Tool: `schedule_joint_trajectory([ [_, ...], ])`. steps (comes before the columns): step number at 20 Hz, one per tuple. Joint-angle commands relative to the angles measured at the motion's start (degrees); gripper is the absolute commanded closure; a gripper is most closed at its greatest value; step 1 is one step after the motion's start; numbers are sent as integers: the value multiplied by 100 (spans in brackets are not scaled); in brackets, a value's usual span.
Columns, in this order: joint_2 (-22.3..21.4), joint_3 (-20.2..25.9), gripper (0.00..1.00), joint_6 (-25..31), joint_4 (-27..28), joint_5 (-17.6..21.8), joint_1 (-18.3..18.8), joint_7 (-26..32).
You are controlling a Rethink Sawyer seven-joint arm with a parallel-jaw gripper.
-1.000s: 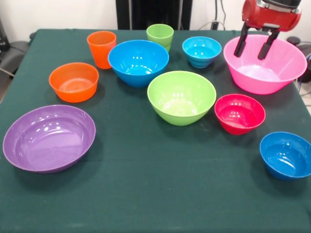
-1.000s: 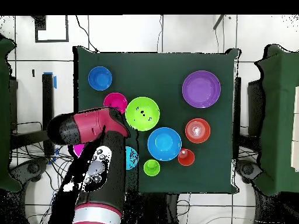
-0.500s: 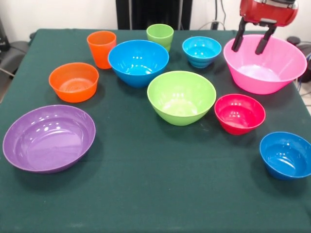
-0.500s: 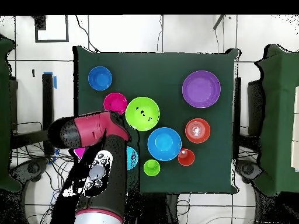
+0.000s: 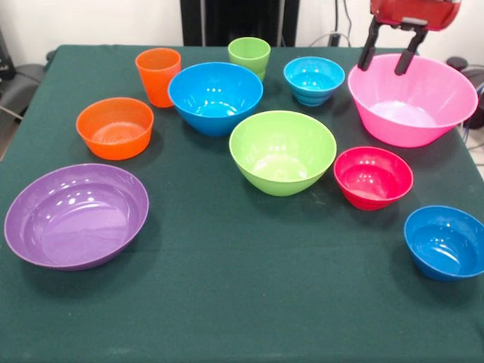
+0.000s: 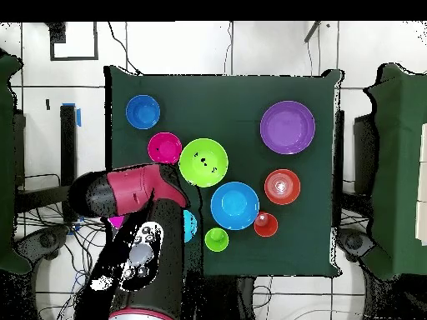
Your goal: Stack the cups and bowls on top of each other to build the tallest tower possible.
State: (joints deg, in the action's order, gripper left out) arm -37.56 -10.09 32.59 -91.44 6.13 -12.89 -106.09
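Nothing stacked yet: all cups and bowls stand apart on the bench [image 5: 227, 287]. Tool [image 5: 387, 60] hangs empty, fingers apart, above near left part of pink bowl [image 5: 412, 102]. Next probably: lower and grip one rim.

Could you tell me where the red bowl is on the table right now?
In the front view the red bowl sits right of centre, between the lime bowl on its left and the pink bowl behind it.

Eight bowls [image 5: 283, 151] and two cups [image 5: 158, 76] sit on the table, apparently none stacked.
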Motion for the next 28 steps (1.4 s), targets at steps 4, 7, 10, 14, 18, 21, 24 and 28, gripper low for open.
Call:
schedule_joint_trajectory([
  [4, 45, 687, 0, 319, -354, -6, 271, -165],
  [7, 141, 754, 0, 83, -419, 35, 357, -160],
  [10, 256, 744, 0, -38, -360, 139, 375, -152],
  [14, 413, 736, 0, -61, -210, 256, 401, -67],
  [18, 545, 813, 0, -80, -95, 294, 501, 58],
  [21, 520, 772, 0, -246, -233, 280, 454, -101],
  [24, 652, 739, 0, -650, -399, 283, 385, -350],
  [28, 864, 721, 0, -1250, -611, 261, 324, -630],
])
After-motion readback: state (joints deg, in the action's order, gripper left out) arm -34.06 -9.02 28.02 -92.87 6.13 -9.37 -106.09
